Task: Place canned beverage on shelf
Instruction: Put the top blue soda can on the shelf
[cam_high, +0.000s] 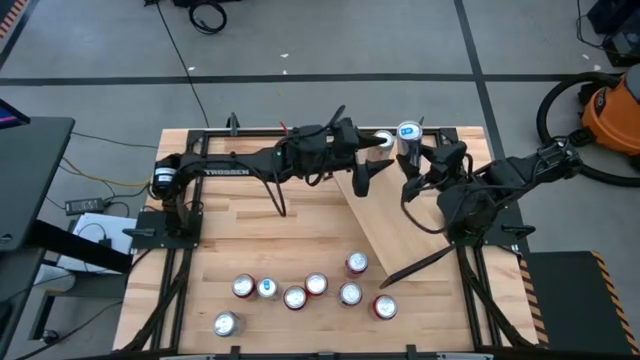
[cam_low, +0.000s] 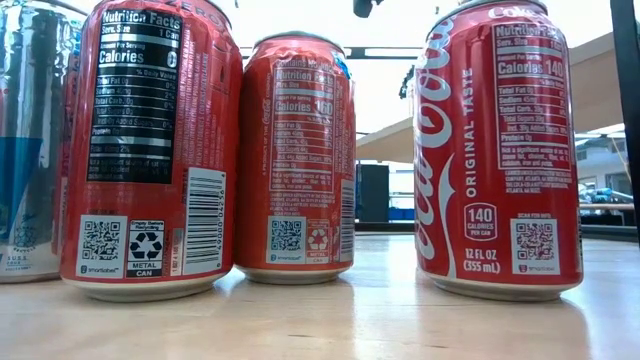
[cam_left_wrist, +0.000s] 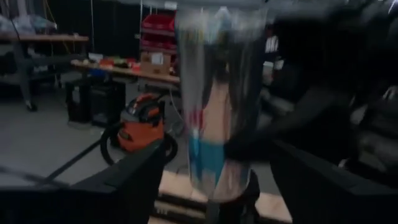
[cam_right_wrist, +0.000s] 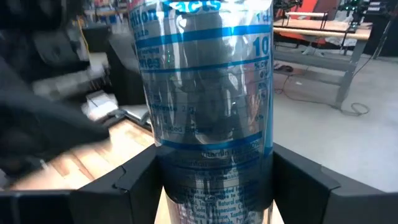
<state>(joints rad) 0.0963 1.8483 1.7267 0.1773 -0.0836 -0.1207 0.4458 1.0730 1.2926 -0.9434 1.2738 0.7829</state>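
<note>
Across the far half of the table: you have the shelf (cam_high: 395, 232), a light plank lying askew, running from 12 o'clock down toward 4 o'clock.
Right gripper (cam_high: 416, 160): at about 1 o'clock, its fingers (cam_right_wrist: 140, 180) pinch the silver-and-blue can (cam_right_wrist: 208, 106) low on its body, upright, near the shelf's far end.
Left gripper (cam_high: 372, 172): near 12 o'clock, just beside that can, jaws spread with the can between them in its wrist view; you cannot tell whether they touch it.
Step in hand: judged a handover or a set-down at the shelf's far end.
How to do it well: keep the can upright, let only one gripper carry it, and release once its base sits flat on the plank.
Spare cans (cam_high: 316, 285): a cluster near 6 o'clock, well apart.
</note>
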